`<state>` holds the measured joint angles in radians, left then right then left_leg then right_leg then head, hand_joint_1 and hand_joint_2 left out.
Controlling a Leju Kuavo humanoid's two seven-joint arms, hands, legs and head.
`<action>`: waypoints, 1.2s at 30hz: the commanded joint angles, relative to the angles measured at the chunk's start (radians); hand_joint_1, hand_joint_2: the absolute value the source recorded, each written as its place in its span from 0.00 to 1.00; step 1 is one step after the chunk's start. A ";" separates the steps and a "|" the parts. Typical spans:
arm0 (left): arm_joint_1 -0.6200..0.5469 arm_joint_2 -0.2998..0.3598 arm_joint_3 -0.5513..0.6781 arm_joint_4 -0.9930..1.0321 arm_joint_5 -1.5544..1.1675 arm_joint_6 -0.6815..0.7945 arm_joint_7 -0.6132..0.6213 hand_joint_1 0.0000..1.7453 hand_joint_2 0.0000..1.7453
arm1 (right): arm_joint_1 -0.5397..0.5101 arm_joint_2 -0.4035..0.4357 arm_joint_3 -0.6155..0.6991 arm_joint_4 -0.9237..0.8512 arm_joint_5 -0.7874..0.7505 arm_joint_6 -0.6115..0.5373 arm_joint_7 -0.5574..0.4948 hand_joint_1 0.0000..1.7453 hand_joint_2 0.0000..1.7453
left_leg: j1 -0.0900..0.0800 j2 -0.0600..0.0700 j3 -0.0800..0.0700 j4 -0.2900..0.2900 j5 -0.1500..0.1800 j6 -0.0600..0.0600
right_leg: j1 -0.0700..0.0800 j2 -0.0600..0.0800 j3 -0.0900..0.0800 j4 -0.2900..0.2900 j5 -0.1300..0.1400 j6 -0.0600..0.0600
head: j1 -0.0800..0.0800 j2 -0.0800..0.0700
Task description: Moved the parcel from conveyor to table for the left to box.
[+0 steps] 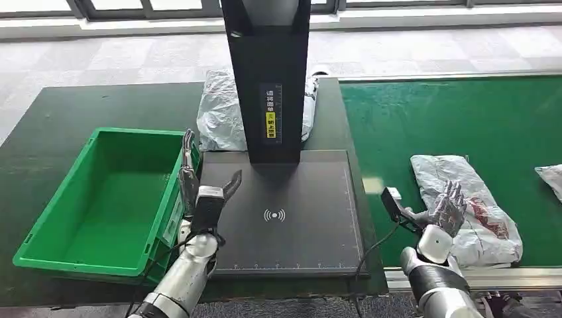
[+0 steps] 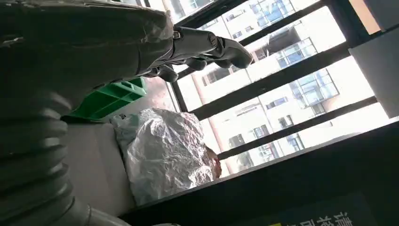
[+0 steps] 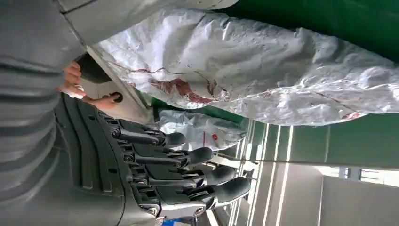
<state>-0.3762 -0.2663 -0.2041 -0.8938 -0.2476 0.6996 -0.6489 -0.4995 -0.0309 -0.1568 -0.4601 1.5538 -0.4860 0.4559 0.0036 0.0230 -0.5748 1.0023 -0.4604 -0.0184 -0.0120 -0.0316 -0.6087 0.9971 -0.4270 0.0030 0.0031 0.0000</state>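
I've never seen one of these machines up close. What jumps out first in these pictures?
Probably the bright green bin standing empty on the dark table at the left, with the robot's left hand raised open beside it. Next, the crinkly white plastic parcel lying on the green conveyor at the right, with the right hand open over its near end. A tall black post rises from a flat black pad in the middle.

Bright daylight from windows (image 2: 282, 80) at far side; L wrist view backlit, sky blown out, near robot hand (image 2: 207, 47) dark. Head view sharp, soft shadows.
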 commanded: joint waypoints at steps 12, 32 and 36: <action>-0.041 0.017 0.020 0.058 0.005 -0.001 -0.049 0.00 1.00 | -0.027 -0.097 0.115 0.123 0.016 0.328 0.101 0.00 1.00 | 0.001 -0.002 0.002 -0.001 0.000 0.000 | 0.000 0.002 0.002 -0.001 0.000 0.000 | 0.000 0.000; -0.029 0.017 0.024 0.037 0.002 -0.001 -0.049 0.00 1.00 | 0.017 -0.107 0.098 0.138 0.005 0.446 0.011 1.00 1.00 | 0.001 -0.004 0.004 -0.002 0.000 0.001 | 0.000 0.001 0.005 -0.004 0.000 0.000 | 0.000 0.000; -0.020 0.017 0.044 0.027 -0.014 -0.001 -0.049 0.00 1.00 | 0.024 -0.101 0.100 0.120 0.004 0.401 -0.002 1.00 1.00 | 0.001 -0.003 0.003 -0.001 0.000 0.001 | 0.000 0.001 0.004 -0.003 0.000 0.000 | 0.000 0.000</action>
<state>-0.3786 -0.2659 -0.1846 -0.8923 -0.2510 0.7004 -0.6489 -0.4939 -0.1217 -0.0877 -0.3883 1.5518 -0.0545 0.4803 0.0034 0.0230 -0.5744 1.0026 -0.4606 -0.0174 -0.0135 -0.0319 -0.6084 0.9967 -0.4266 0.0038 0.0031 0.0000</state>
